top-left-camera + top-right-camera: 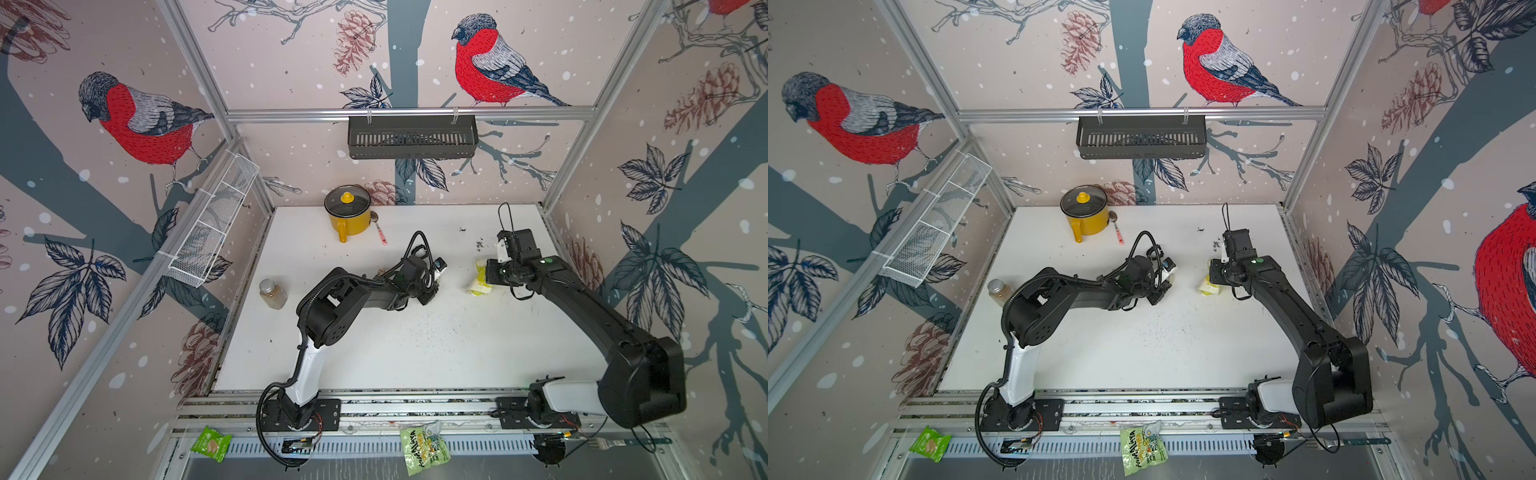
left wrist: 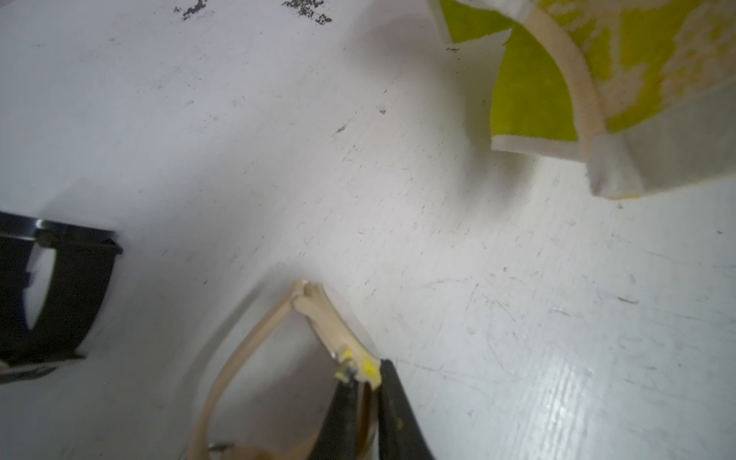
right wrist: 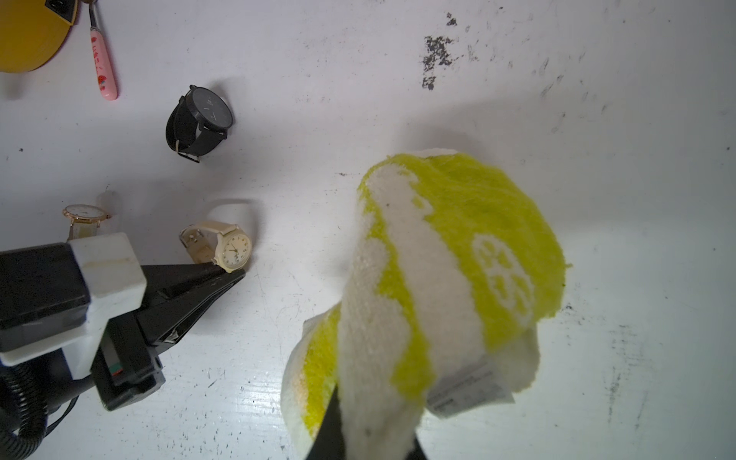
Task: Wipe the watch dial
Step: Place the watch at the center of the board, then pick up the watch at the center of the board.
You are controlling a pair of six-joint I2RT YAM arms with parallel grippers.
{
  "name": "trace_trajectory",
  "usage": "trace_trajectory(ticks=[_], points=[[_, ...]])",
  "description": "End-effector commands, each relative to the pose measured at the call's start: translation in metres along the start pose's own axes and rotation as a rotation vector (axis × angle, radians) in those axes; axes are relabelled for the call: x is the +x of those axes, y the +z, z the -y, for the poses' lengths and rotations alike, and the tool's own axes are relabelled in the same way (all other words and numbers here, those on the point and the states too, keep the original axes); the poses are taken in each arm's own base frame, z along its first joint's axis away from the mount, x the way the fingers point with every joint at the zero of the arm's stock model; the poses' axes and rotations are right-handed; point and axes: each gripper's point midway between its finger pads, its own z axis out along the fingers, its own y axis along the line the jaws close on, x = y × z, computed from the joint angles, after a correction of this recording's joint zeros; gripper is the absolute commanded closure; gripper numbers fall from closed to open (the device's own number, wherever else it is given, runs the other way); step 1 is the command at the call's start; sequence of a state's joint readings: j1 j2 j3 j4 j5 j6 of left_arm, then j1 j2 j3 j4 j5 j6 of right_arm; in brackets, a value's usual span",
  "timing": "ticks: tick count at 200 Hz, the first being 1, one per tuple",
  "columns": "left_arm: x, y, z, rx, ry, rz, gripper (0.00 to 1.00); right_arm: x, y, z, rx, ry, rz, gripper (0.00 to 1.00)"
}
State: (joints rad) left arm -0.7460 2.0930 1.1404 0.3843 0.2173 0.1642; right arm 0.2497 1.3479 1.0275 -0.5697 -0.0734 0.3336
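The left pincer (image 2: pixel 366 369) has its two black fingers (image 2: pixel 344 410) set on either side of the strap (image 2: pixel 318 318) of the cream watch (image 3: pixel 220 247). A narrow gap shows between them, and I cannot tell whether they press the strap or only flank it. In the right wrist view the pincer's tip touches the watch case, and the pale dial (image 3: pixel 237 251) is turned outward toward the cloth (image 3: pixel 458 247). Whether the watch rests on the desk (image 1: pixel 415 345) or hangs just above it cannot be made out. The right pincer (image 3: pixel 374 438) is pressed together on the yellow and white cloth, which bulges out past its fingers in a rolled bundle. Bare desk lies between the bundle and the cream watch, so the two are near each other but apart. A black watch (image 3: pixel 201 119) lies farther out on the desk, and a rose-gold watch (image 3: pixel 85 213) shows partly behind the left pincer's white mount. Beyond them a pink-handled spoon (image 1: pixel 380 232) lies just beside a lidded yellow pot (image 1: pixel 348 214) near the back wall. A small jar (image 1: pixel 272 293) stands well apart near the desk's left edge.
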Motion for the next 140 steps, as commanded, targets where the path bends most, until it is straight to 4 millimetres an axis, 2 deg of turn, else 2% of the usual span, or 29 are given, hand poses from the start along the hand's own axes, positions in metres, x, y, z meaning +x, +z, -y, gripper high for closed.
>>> trace_trajectory(ticks=[1,15,37,70,110,140], points=[[0.002,-0.002,-0.001,0.004,-0.011,0.003,0.74,-0.004,-0.002,-0.002,-0.009,-0.016,0.014,0.85],[0.002,-0.002,-0.003,-0.001,-0.016,0.004,0.72,-0.005,-0.003,-0.003,-0.013,-0.017,0.015,0.81],[0.003,-0.002,-0.004,-0.004,-0.018,0.001,0.61,-0.005,-0.005,-0.004,-0.019,-0.017,0.02,0.76],[-0.002,-0.008,-0.004,-0.012,-0.019,0.011,0.5,-0.005,-0.008,-0.004,-0.021,-0.013,0.027,0.73],[-0.007,-0.014,-0.006,-0.025,-0.018,0.016,0.44,-0.006,-0.01,-0.005,-0.028,-0.012,0.033,0.72],[-0.005,-0.017,-0.005,-0.024,-0.019,0.007,0.44,-0.005,-0.013,-0.006,-0.032,-0.008,0.037,0.72]])
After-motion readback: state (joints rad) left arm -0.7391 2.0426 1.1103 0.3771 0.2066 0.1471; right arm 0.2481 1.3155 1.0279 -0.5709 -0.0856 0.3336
